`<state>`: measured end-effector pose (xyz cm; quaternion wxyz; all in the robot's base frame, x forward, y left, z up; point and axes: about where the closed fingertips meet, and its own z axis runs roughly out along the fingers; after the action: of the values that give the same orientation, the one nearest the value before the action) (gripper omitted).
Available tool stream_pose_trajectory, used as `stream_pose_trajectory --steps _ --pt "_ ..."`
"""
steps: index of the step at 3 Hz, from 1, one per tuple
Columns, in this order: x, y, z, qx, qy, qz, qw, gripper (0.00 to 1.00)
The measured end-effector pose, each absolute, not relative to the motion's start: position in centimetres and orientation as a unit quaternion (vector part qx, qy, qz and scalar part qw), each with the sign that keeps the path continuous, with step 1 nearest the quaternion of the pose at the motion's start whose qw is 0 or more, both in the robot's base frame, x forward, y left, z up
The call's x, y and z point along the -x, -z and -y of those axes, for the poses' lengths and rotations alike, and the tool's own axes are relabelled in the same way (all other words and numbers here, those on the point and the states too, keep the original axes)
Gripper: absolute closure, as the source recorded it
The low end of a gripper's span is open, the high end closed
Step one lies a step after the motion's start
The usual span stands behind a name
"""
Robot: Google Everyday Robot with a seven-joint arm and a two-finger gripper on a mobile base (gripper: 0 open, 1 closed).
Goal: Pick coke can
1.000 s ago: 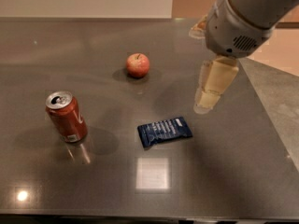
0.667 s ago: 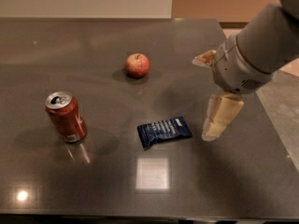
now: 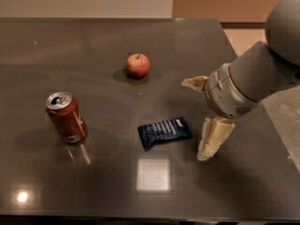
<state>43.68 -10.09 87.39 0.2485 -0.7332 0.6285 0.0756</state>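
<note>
Standing upright on the near-left part of the table (image 3: pixel 93 36): coke can (image 3: pixel 66 118), red, silver top w/ tab showing, resting on its base. Nothing touches it.

Gripper (image 3: pixel 196 120) sits right of centre, low over the table, well apart from the can. It is released: two pale fingers (image 3: pixel 214 137) spread wide, nothing btwn them. One points toward the near side, just right of the snack packet (image 3: pixel 164 132). The other points left, farther back. Grey arm (image 3: pixel 262 74) comes in from the right.

Handling (judgement): thin metal, stiff enough for a side grip but prob. dents if squeezed hard. Smooth curved wall, likely slippery. Can't tell if full or empty, so weight unkn. It is tall for its base, so a sideways nudge could tip it. Best hold is prob. mid-height across the body, jaws on opposite sides, not on rim or tab.

Room: open tabletop all round the can. Near edge of table is closer to it than far edge; left edge not in view. Apple (image 3: pixel 138 65) lies farther back, centre, well apart from the can. Packet lies flat btwn gripper and can, so a straight low sweep leftward would cross it. Lifting over it or passing on its far side looks safer.
</note>
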Motion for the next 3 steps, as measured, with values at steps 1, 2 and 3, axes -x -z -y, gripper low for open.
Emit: stream_pose_trajectory --steps 1,2,3 --pt "-43.9 -88.1 9.2 0.741 -0.091 -0.612 0.262 0.00" --pt "-44.4 -89.1 7.8 0.746 -0.111 -0.597 0.274 0.00" --pt "-45.0 -90.1 5.7 0.753 -0.127 -0.582 0.279 0.00"
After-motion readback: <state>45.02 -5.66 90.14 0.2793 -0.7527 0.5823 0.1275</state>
